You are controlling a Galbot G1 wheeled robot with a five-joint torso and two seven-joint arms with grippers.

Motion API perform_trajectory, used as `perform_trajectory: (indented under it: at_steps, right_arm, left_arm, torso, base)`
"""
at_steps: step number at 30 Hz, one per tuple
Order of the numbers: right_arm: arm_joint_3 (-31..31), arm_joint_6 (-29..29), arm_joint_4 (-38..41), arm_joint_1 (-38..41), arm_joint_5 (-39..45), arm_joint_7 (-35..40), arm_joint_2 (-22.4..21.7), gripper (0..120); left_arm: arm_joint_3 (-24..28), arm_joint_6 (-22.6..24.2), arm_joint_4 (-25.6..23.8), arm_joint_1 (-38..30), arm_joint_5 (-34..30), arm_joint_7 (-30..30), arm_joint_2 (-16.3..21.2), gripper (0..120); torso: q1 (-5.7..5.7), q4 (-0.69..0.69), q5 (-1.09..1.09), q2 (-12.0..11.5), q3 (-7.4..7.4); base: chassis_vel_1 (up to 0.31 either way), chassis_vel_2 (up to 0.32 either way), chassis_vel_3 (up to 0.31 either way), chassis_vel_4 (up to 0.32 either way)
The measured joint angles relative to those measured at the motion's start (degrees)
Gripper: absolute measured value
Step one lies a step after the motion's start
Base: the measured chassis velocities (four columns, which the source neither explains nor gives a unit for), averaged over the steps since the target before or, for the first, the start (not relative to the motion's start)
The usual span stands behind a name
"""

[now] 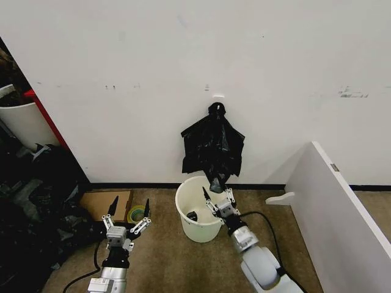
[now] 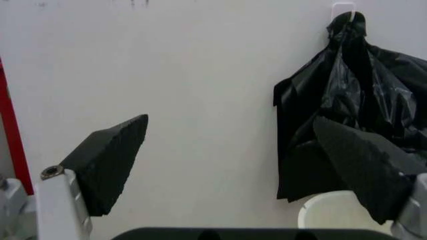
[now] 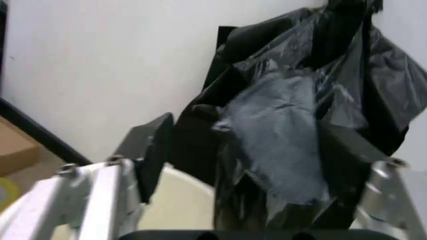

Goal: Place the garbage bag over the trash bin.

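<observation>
The garbage bag [image 1: 213,148] hangs on the wall from a hook [image 1: 218,96], right above the trash bin [image 1: 198,209]. I hold my right gripper [image 1: 218,196] wide open around its bottom end, ready to pinch. My left gripper [image 1: 129,213] waits open beside the bin.

Garbage bag [image 1: 212,146] hangs behind trash bin [image 1: 197,229], seemingly.

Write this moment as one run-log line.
garbage bag: hanging on wall above trash bin | right gripper: open around bag's lower end | left gripper: open, idle
</observation>
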Motion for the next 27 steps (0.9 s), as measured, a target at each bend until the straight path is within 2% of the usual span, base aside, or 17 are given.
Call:
perform_trajectory:
  at_steps: [1,3,7,13,18,22,26,27]
  right_arm:
    - [-0.6,-0.9,-0.6,0.9,-1.3,0.9,0.5,79]
    - [-0.8,-1.2,-0.8,1.2,-1.8,1.1,0.7,81]
    - [-2.5,-4.1,-3.8,4.6,-5.8,3.3,2.7,98]
    - [-3.7,-8.4,-5.8,7.3,-6.1,5.0,3.3,100]
    - [-4.5,-11.3,-7.5,9.1,-5.4,6.5,3.6,91]
    - [-5.0,-14.6,-9.7,10.7,-5.0,7.8,3.8,73]
    - [-5.6,-17.1,-10.9,11.7,-3.6,9.5,3.8,68]
    - [-5.7,-18.2,-11.5,12.2,-3.2,10.3,3.7,61]
  left_arm:
    - [0.0,0.0,0.0,0.1,0.1,0.0,-0.2,98]
    - [0.0,-0.1,0.0,0.1,0.1,0.0,-0.2,98]
    - [-0.1,-0.2,0.0,0.2,0.2,0.0,-0.6,98]
    - [-0.4,-0.6,0.1,0.2,0.1,-0.1,-0.7,98]
    - [-0.3,-0.9,0.4,0.1,0.1,-0.1,-0.8,98]
    - [-0.2,-0.9,0.6,-0.2,-0.1,-0.1,-0.8,98]
    - [-0.2,-1.0,0.8,-0.5,-0.3,-0.1,-0.7,98]
    - [-0.3,-1.0,1.0,-0.6,-0.3,-0.1,-0.8,98]
  torso:
    - [0.00,0.00,0.00,0.0,0.00]
    - [0.00,0.00,-0.01,0.0,0.00]
    - [0.00,0.00,0.00,0.0,0.00]
    - [0.00,-0.01,-0.01,0.0,0.00]
    - [0.00,0.00,0.00,0.0,0.00]
    - [0.00,-0.01,0.00,0.0,0.00]
    - [0.00,0.00,0.00,0.0,0.00]
    - [0.00,0.00,0.00,0.0,0.00]
  base:
    - [0.000,0.000,0.000,0.000]
    - [0.000,0.000,0.000,0.000]
    - [0.000,0.000,0.000,0.000]
    - [0.000,0.000,0.000,0.000]
    - [0.000,0.000,0.000,0.000]
    - [0.000,0.000,0.000,0.000]
    - [0.000,0.000,0.000,0.000]
    - [0.000,0.000,0.000,0.000]
